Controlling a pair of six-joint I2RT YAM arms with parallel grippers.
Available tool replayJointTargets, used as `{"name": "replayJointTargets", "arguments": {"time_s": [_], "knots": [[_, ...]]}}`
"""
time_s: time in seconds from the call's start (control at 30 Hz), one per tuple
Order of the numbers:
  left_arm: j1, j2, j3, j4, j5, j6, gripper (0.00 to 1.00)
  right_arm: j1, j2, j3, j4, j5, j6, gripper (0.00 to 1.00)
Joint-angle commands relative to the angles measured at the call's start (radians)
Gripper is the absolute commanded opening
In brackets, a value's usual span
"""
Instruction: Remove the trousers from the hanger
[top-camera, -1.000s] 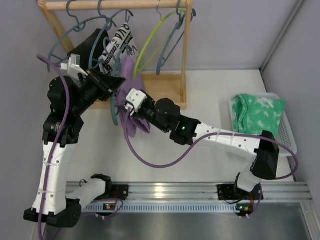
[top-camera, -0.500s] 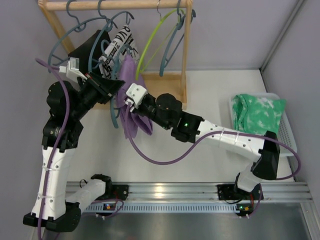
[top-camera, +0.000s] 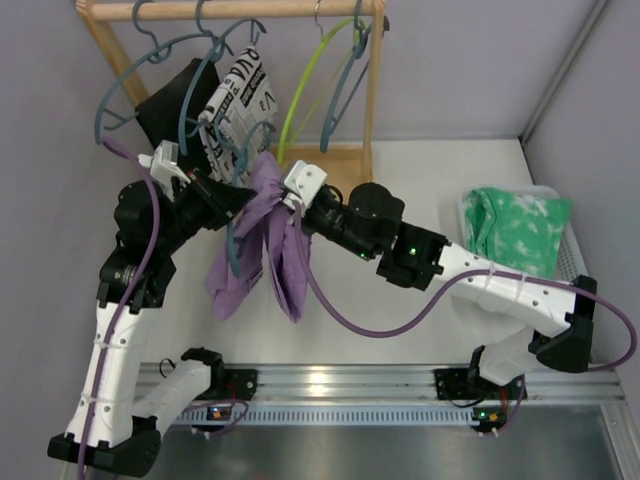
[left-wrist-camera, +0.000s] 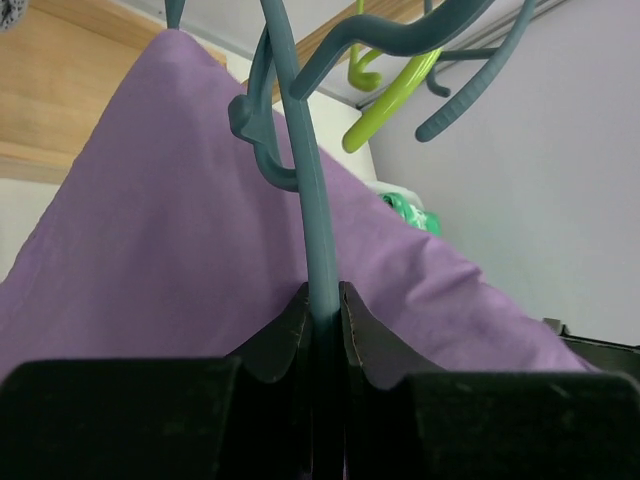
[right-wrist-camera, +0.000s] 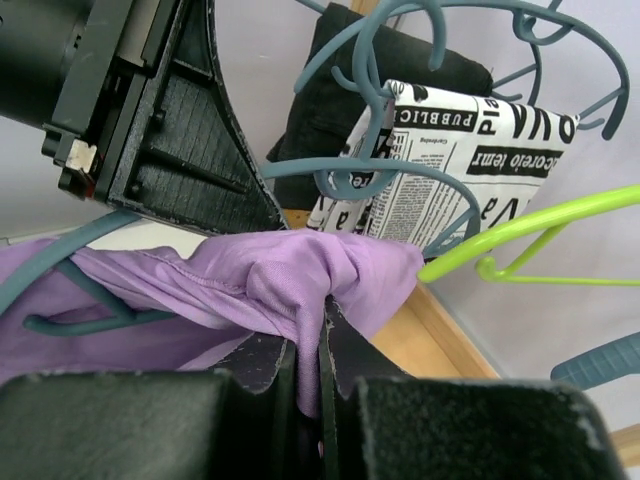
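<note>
Pinching limp purple trousers (right-wrist-camera: 300, 280), right claw (right-wrist-camera: 322, 345); left claw (left-wrist-camera: 322, 300) clamps curved teal hanger (left-wrist-camera: 312, 210).

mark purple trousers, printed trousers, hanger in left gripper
purple trousers (top-camera: 285, 280), top external view, lower hanging fold
printed trousers (right-wrist-camera: 450, 180), right wrist view, newsprint face
hanger (left-wrist-camera: 318, 230), left wrist view, straight bar section

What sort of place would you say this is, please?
Probably a robotics lab bench: arms bolted to an aluminium rail, plain partition walls, and a small wooden clothes rack on the table.
</note>
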Motion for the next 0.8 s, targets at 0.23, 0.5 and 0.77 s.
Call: {"name": "replayJointTargets", "arguments": {"time_s": [0.23, 0.5, 0.77], "knots": [[0.006, -0.027, -0.100, -0.023, -0.065, 0.082, 0.00, -0.003, -0.197, 0.123, 0.071, 0.033, 0.006, 0.00], [0.006, -0.047, -0.140, -0.087, -0.071, 0.152, 0.00, -0.004, -0.262, 0.191, 0.020, 0.006, 0.012, 0.00], [0.007, -0.040, -0.163, -0.112, 0.013, 0.191, 0.00, -0.095, -0.330, 0.234, 0.003, -0.003, 0.058, 0.00]]}}
